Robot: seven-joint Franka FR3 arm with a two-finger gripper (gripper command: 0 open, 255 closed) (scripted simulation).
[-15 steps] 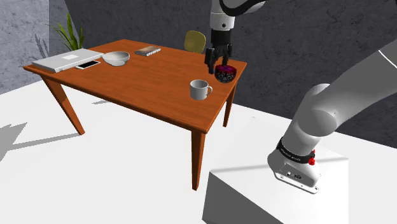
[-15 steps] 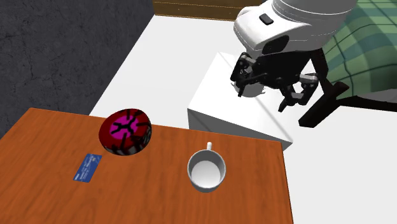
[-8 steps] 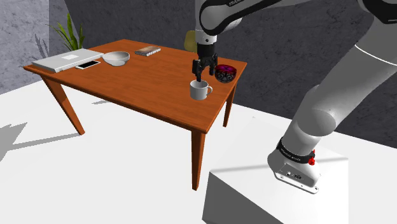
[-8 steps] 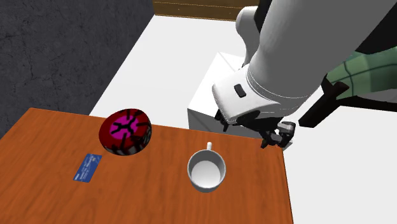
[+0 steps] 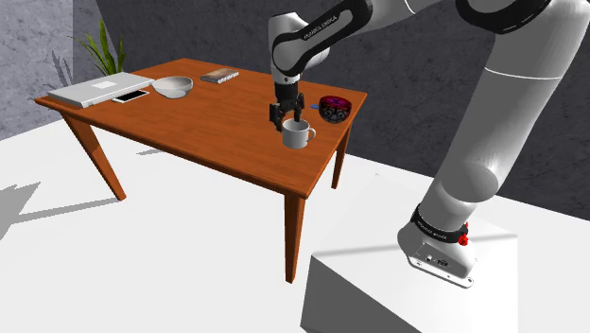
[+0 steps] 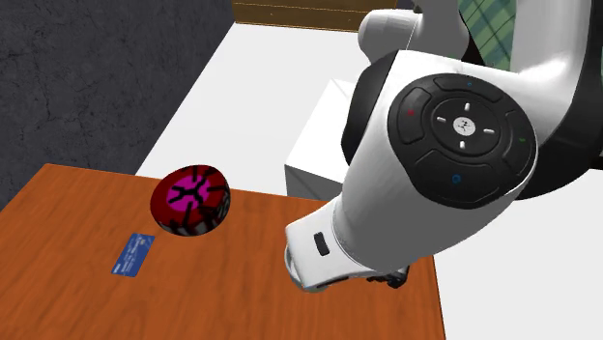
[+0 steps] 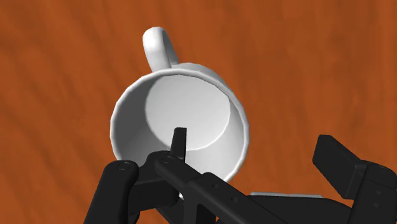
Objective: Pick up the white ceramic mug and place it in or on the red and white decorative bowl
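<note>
The white mug (image 5: 299,133) stands upright near the table's front corner, its handle (image 7: 157,48) pointing away from my hand. My black gripper (image 5: 286,121) hangs open just above the mug's rim. In the wrist view the gripper (image 7: 261,156) straddles the mug (image 7: 178,118): one fingertip (image 7: 180,139) is over the inside and the other finger (image 7: 343,164) is outside the wall. Nothing is clasped. The dark red bowl (image 5: 335,107) with a magenta inside (image 6: 190,200) sits on the table corner just beyond the mug. In the second exterior view my arm hides the mug.
The orange-brown table (image 5: 208,123) also carries a laptop (image 5: 99,88), a phone (image 5: 130,96), a white bowl (image 5: 173,86) and a book (image 5: 219,75) at its far end. A blue card (image 6: 133,254) lies near the red bowl. A yellow chair (image 5: 289,61) stands behind the table.
The hand has moved from up in the air on the base's side of the table over to the mug and come down onto its rim. In the second exterior view the arm now covers the mug.
</note>
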